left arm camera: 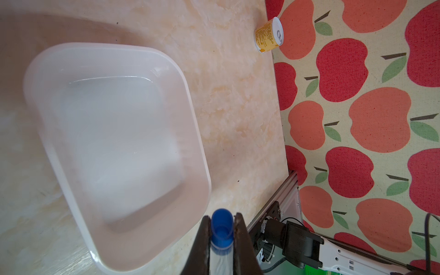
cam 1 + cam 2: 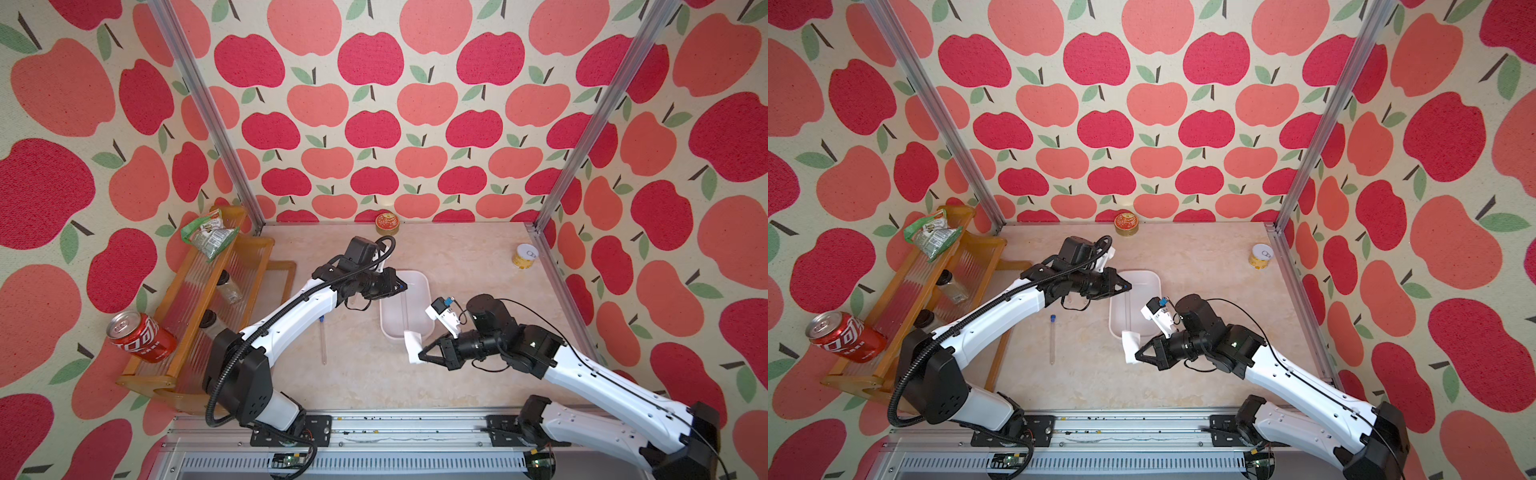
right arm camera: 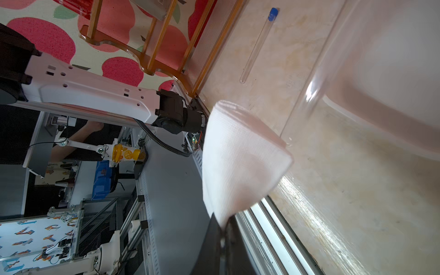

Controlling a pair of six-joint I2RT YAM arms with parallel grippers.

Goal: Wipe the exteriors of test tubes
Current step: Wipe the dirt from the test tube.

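Nearest, the right end effector [image 2: 420, 356] is pinched shut on a folded white cloth [image 2: 413, 344], by the 6 o'clock edge of the white tray [image 2: 425, 291]. At 9 o'clock from the tray, one test tube [image 2: 323, 341] lies flat on the surface [image 2: 357, 386], its blue cap pointing away. Farther back, the left end effector [image 1: 222, 217] squeezes a second test tube [image 1: 221, 238] at its blue cap, over the tray. A yellow can [image 2: 524, 254] sits far off at 2 o'clock.

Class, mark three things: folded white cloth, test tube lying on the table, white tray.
folded white cloth [image 3: 238, 162], right wrist view, its flat face
lying test tube [image 2: 1052, 343], in a top view, mid-glass
white tray [image 1: 197, 147], left wrist view, rim
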